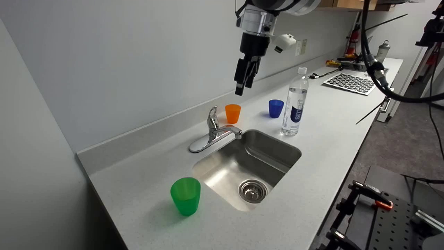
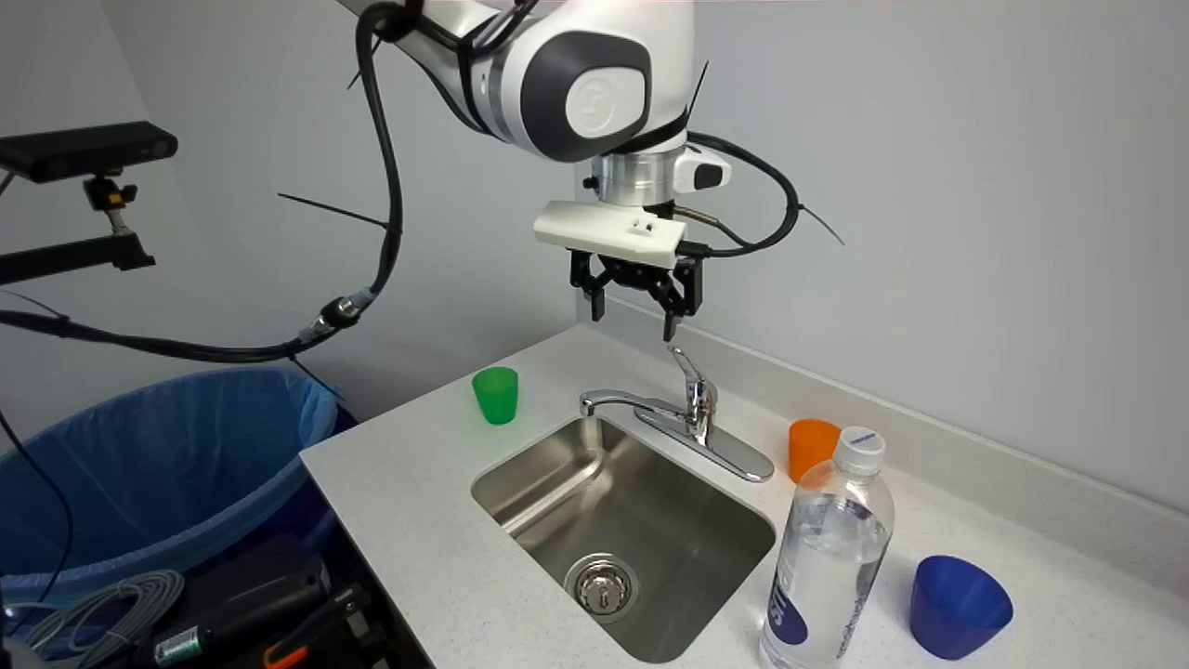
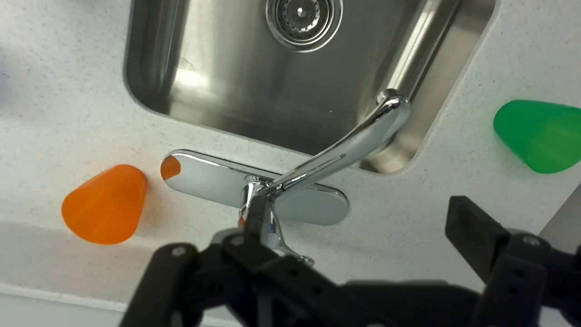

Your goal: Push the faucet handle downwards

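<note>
In an exterior view our hand (image 1: 244, 87) hangs in midair, jaws spread, holding nothing; the smart-labelled water bottle (image 1: 295, 111) stands lower, off to its side. In an exterior view the faucet handle (image 2: 695, 377) points up, below & apart from the hand, the orange plastic cup (image 2: 808, 444) lower too. We judge it's the approach; next we'd prob. centre over the handle & press straight down. In the wrist view the hand partly hides the handle; the chrome spout (image 3: 341, 156), below it, might get bumped; the green plastic cup (image 3: 540, 136) is lower, w/ a gap to one side.
</note>
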Controlling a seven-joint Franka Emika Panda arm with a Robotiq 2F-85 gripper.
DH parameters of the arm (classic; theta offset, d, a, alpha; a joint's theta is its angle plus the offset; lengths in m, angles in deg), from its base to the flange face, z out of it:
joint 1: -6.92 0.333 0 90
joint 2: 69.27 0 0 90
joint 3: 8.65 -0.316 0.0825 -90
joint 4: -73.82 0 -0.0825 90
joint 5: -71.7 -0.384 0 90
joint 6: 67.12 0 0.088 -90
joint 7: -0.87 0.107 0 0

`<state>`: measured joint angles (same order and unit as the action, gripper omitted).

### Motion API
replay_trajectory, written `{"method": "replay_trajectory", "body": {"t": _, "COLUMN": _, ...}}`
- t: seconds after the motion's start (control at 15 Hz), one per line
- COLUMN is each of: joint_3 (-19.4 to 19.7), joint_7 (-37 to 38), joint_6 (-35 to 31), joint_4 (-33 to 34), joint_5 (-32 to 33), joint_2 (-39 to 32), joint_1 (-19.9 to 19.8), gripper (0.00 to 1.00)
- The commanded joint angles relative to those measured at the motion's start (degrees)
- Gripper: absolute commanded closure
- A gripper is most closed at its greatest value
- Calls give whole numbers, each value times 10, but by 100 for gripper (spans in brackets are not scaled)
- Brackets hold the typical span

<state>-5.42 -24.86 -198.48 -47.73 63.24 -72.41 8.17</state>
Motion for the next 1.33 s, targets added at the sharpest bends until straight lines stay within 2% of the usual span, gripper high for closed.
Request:
{"method": "replay_trajectory", "body": {"t": 0.0, "joint_3": -18, "joint_7": 23, "joint_6": -16, "joint_4": 44, "joint_5": -6, "joint_2": -41, "joint_1": -9, "gripper": 0}}
{"method": "replay_trajectory", "body": {"t": 0.47, "joint_3": -29, "joint_7": 64, "joint_6": -20, "joint_4": 88, "joint_5": 1, "joint_2": -77, "joint_1": -11, "gripper": 0}}
{"method": "replay_trajectory", "body": {"t": 0.53, "joint_3": -31, "joint_7": 49, "joint_6": -13, "joint_4": 67, "joint_5": 3, "joint_2": -61, "joint_1": -14, "gripper": 0}}
{"method": "replay_trajectory", "body": {"t": 1.27, "joint_3": -33, "joint_7": 51, "joint_6": -11, "joint_4": 70, "joint_5": 3, "joint_2": -67, "joint_1": -15, "gripper": 0}}
